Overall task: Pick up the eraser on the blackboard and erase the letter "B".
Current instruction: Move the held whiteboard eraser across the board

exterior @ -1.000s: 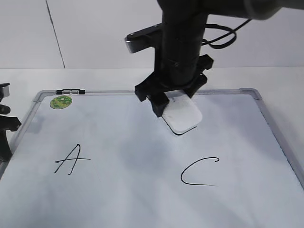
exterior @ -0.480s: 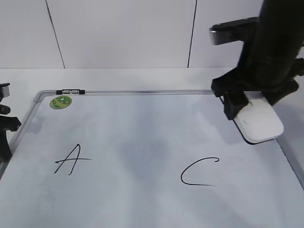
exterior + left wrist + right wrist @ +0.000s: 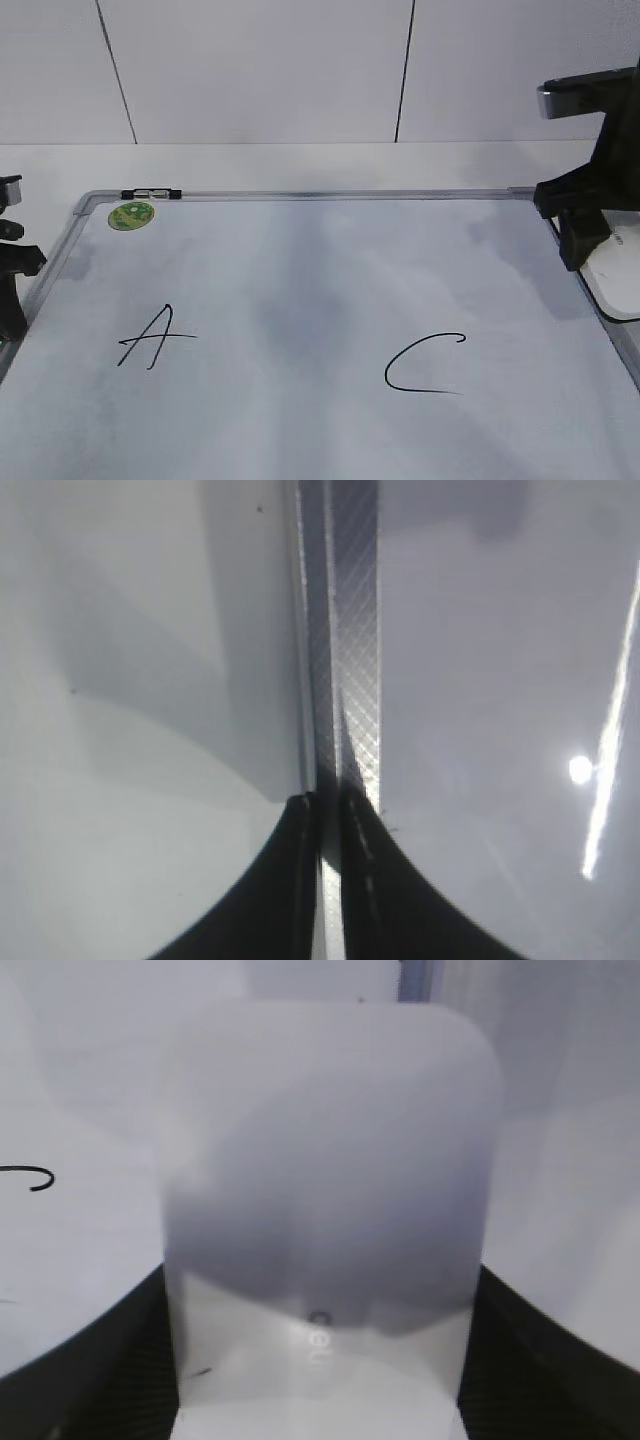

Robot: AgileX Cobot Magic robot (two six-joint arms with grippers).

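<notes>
The blackboard (image 3: 300, 250) is a white board with a grey frame. It bears a black "A" (image 3: 152, 338), a black "C" (image 3: 420, 365) and a green round sticker (image 3: 130, 215). No letter "B" shows between them; that area is blank. My right gripper (image 3: 600, 255) is shut on the white eraser (image 3: 618, 295) at the board's right edge. In the right wrist view the eraser (image 3: 325, 1220) fills the frame between the jaws (image 3: 320, 1360). My left gripper (image 3: 328, 810) is shut and empty over the board's left frame (image 3: 350, 630); it also shows in the exterior view (image 3: 10, 290).
White table surface (image 3: 300, 165) lies beyond the board, with a white panelled wall behind. A small black-and-silver clip (image 3: 150, 193) sits on the top frame near the sticker.
My right gripper has carried the eraser from the board's upper middle to its right edge. The left arm has not moved.
</notes>
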